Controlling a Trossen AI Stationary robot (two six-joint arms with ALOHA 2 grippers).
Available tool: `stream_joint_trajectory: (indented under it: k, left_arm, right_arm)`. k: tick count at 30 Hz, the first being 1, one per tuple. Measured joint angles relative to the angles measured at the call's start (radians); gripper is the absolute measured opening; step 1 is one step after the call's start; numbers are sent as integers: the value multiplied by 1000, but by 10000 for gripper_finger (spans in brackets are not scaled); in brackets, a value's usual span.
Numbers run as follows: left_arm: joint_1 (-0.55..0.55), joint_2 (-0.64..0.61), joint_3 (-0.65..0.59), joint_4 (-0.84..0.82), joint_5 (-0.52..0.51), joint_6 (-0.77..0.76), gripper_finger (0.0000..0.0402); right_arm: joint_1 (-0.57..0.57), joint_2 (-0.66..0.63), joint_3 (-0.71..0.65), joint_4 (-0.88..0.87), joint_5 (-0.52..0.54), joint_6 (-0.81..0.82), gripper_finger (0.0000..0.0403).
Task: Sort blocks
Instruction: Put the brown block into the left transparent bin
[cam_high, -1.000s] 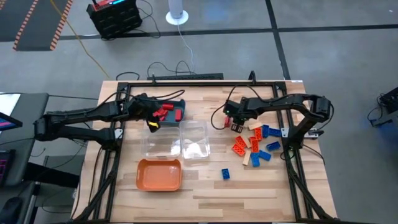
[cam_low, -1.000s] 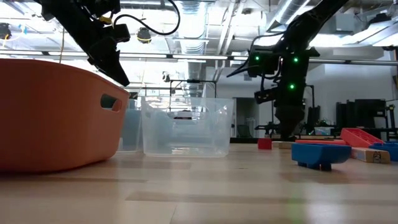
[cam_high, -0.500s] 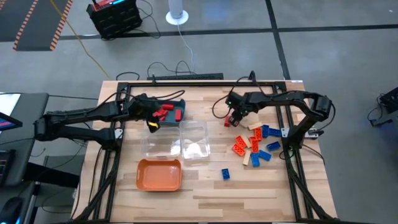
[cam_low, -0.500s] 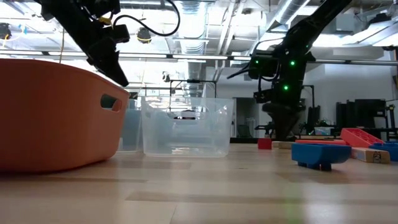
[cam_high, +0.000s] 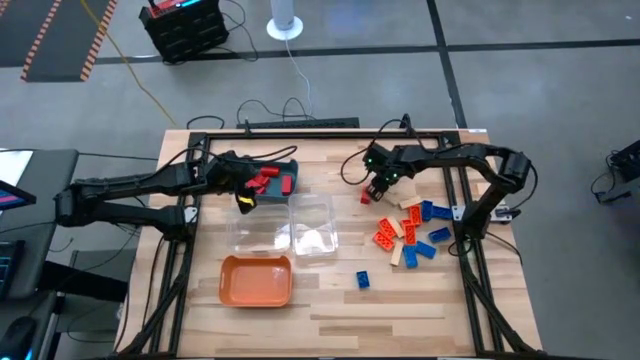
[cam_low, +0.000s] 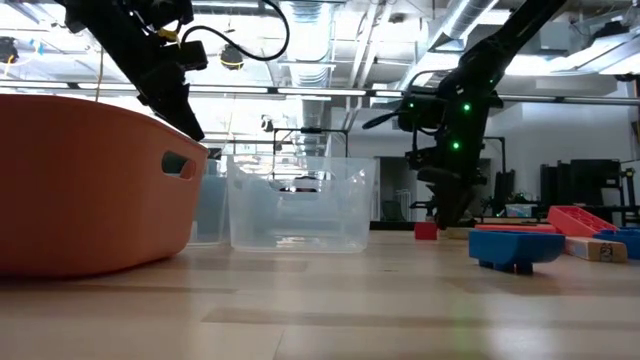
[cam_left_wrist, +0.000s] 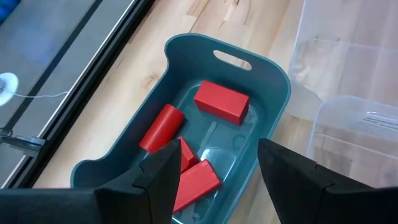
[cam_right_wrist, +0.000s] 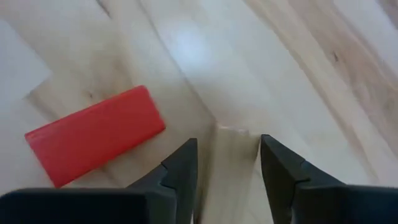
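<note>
My right gripper (cam_high: 377, 188) points down just above the table, beside a lone red block (cam_high: 367, 198) that lies flat on the wood (cam_right_wrist: 93, 138). It is closing on a pale tan block (cam_right_wrist: 236, 168). The other red, blue and tan blocks (cam_high: 410, 235) lie in a loose pile on the table's right. One blue block (cam_high: 363, 280) lies apart, nearer the front. My left gripper (cam_left_wrist: 217, 186) is open and empty above the teal tray (cam_left_wrist: 273, 68), which holds several red blocks (cam_left_wrist: 222, 102). My right gripper has the pale tan block between its two open fingers, on two opposite sides (cam_right_wrist: 219, 163). The fingers come from above, pointing down. The block's free end (cam_right_wrist: 236, 132) sticks out past the fingertips toward the table; whether it touches the wood, I cannot tell.
Two clear trays (cam_high: 255, 228) (cam_high: 312, 225) stand side by side mid-table, and the orange tray (cam_high: 257, 281) stands in front of them. The teal tray (cam_high: 278, 170) is at the far left. Bare wood lies along the front edge.
My right gripper has barely moved at the far edge of the block pile, and still stands next to the lone red block.
</note>
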Motion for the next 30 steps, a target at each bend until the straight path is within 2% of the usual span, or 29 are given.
stream_joint_trajectory:
  k: [5, 13, 20, 24, 27, 30]
  left_arm:
    - [0, 0, 0, 0, 0, 0, 208]
    - [-2, 0, 0, 1, 0, 11, 208]
    - [-2, 0, -2, 20, 2, 11, 208]
    - [-2, 0, -47, 132, 52, 12, 208]
    - [-4, 0, -107, 293, 107, 29, 208]
    - [-5, 0, -174, 480, 116, 50, 208]
  right_arm:
    - [-29, 28, -1, -13, -34, 5, 115]
    - [-10, 42, 0, -5, -15, -10, 99]
    - [5, 24, -1, 13, -37, -62, 36]
    - [19, -44, -4, 46, -50, -89, 6]
    - [37, -116, -3, 75, -51, -103, 4]
    - [70, -193, -3, 150, -85, -121, 6]
